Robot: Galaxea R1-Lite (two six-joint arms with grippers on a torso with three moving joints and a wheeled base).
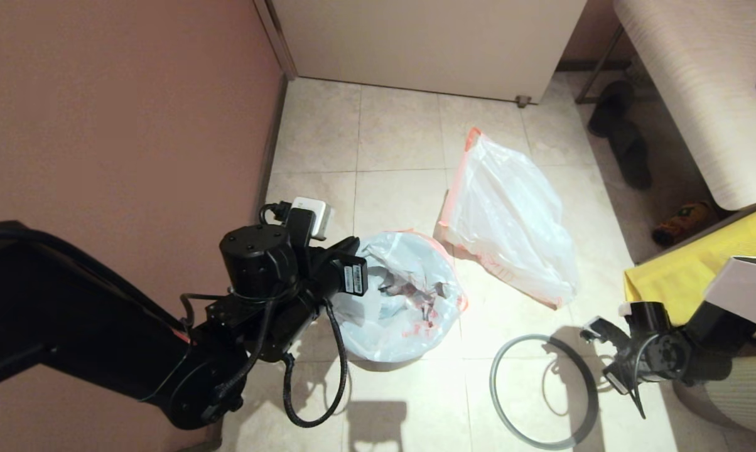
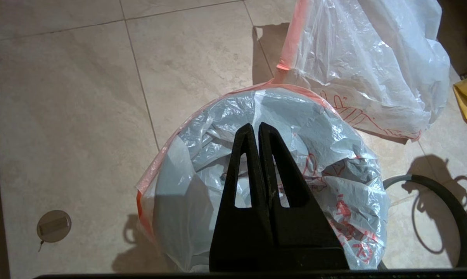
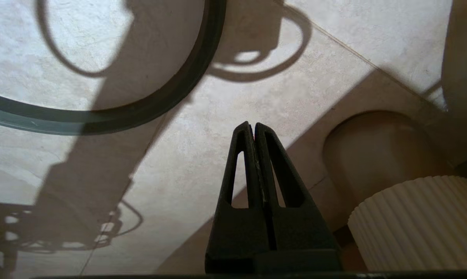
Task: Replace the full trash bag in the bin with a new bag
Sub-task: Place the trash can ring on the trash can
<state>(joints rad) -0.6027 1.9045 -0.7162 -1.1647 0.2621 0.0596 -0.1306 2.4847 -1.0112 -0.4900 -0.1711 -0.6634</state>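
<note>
The left gripper [image 2: 254, 128] hangs over the mouth of the bin [image 1: 398, 300], its two black wedge-shaped fingers pressed together with nothing between them, tips pointing down into the crumpled lining. Directly under those tips sits the bag in the bin [image 2: 272, 170]: thin, glossy, wrinkled translucent white film with a pink-orange hem folded over the round rim, and orange-red printed line work showing on its creased folds; the bin's own wall is hidden beneath the plastic, and what lies inside cannot be made out. Just beyond the left gripper, past the far edge of the bin and touching its hem, the second bag [image 1: 510, 220] lies slumped on the pale stone-look floor tiles [image 1: 397, 132], a puffy, shiny white sack with a pink-orange hem band and an orange-red hand drawing near its lower edge. Between the two grippers a thin grey hoop [image 1: 544, 392] lies flat on the tiles, smooth and circular, apart from the bin. The right gripper [image 3: 251, 128] hovers low just beside that hoop, its matte black fingers closed tip to tip and holding nothing. Close by its other side stands a cream ribbed cylinder [image 3: 415, 223], and behind it yellow fabric [image 1: 698, 276].
</note>
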